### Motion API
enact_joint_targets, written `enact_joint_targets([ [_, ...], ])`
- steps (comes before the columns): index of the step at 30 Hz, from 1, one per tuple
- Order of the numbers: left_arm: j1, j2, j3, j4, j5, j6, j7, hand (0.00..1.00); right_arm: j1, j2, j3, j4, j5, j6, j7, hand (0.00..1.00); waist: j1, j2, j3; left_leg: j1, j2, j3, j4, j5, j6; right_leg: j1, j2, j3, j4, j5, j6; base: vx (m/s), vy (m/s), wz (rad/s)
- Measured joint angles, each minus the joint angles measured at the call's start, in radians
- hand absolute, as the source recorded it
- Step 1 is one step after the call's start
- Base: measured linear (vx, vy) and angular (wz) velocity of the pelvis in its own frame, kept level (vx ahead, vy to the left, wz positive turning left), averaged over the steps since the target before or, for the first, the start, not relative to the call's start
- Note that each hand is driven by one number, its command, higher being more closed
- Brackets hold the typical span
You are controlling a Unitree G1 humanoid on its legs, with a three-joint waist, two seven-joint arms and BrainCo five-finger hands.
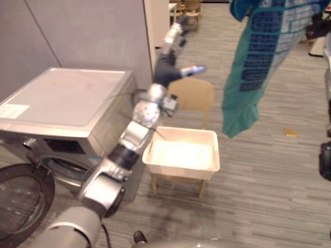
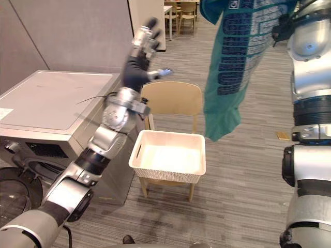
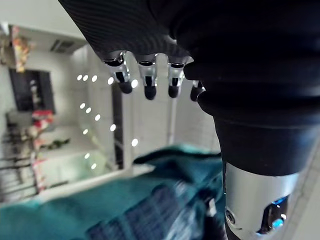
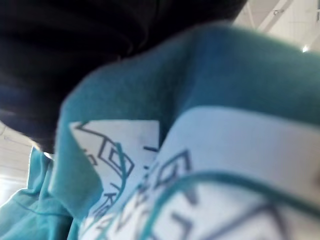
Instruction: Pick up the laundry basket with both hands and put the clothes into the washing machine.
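Left hand (image 2: 142, 42): raised high, fingers (image 3: 145, 80) straight and spread, released, nothing in it. It hangs in the air near the teal shirt (image 2: 227, 67) without touching it.
Right hand (image 4: 75, 45): closed on the shirt cloth, holding it up.
The shirt dangles full length to the right of the white laundry basket (image 2: 165, 176), which is empty and sits on a wooden chair (image 2: 173, 101). Washing machine (image 2: 51, 103) is just beside the chair, door (image 1: 20, 206) open.
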Motion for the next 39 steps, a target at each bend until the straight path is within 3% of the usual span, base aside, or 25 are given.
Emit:
enact_joint_targets([
  [7, -0.133, -0.122, -0.082, 0.246, 0.013, 0.053, -0.015, 0.00, -0.076, 0.072, 0.068, -0.001, 0.015, 0.000, 0.000, 1.00, -0.035, -0.003, 0.002, 0.014, 0.001, 0.033, 0.006, 0.004, 0.005, -0.019, 0.000, 0.036, 0.014, 0.010, 0.006, 0.03, -0.007, -0.16],
  [13, -0.259, -0.156, -0.103, 0.367, 0.014, 0.070, -0.005, 0.00, -0.090, 0.129, 0.069, -0.043, 0.029, -0.002, -0.002, 1.00, -0.041, -0.007, 0.009, 0.016, 0.000, 0.057, 0.006, 0.002, 0.002, -0.051, -0.001, 0.069, 0.035, 0.008, 0.007, 0.01, -0.007, -0.14],
  [29, -0.414, -0.196, -0.092, 0.500, 0.011, 0.096, 0.060, 0.00, -0.090, 0.228, 0.079, -0.044, 0.064, 0.001, -0.001, 1.00, -0.044, -0.019, 0.025, 0.026, -0.002, 0.097, 0.005, 0.000, 0.000, -0.087, -0.002, 0.115, 0.054, 0.007, 0.008, -0.01, 0.000, -0.07],
  [37, -0.466, -0.206, -0.022, 0.501, -0.028, 0.095, 0.098, 0.00, -0.090, 0.273, 0.081, -0.081, 0.098, 0.001, -0.002, 1.00, -0.055, -0.019, 0.025, 0.037, -0.003, 0.132, 0.005, -0.006, -0.007, -0.108, 0.001, 0.154, 0.056, 0.012, 0.008, 0.00, 0.001, -0.14],
  [38, -0.468, -0.205, -0.019, 0.501, -0.035, 0.095, 0.100, 1.00, -0.090, 0.281, 0.081, -0.081, 0.106, 0.001, -0.002, 1.00, -0.058, -0.019, 0.025, 0.044, -0.004, 0.138, 0.005, -0.007, -0.008, -0.108, 0.002, 0.162, 0.056, 0.012, 0.008, 0.02, 0.005, -0.20],
  [39, -0.468, -0.205, -0.018, 0.501, -0.036, 0.095, 0.100, 1.00, -0.090, 0.286, 0.081, -0.081, 0.108, 0.001, -0.002, 1.00, -0.059, -0.019, 0.025, 0.048, -0.004, 0.143, 0.005, -0.007, -0.009, -0.108, 0.003, 0.167, 0.056, 0.013, 0.008, 0.02, 0.004, -0.18],
])
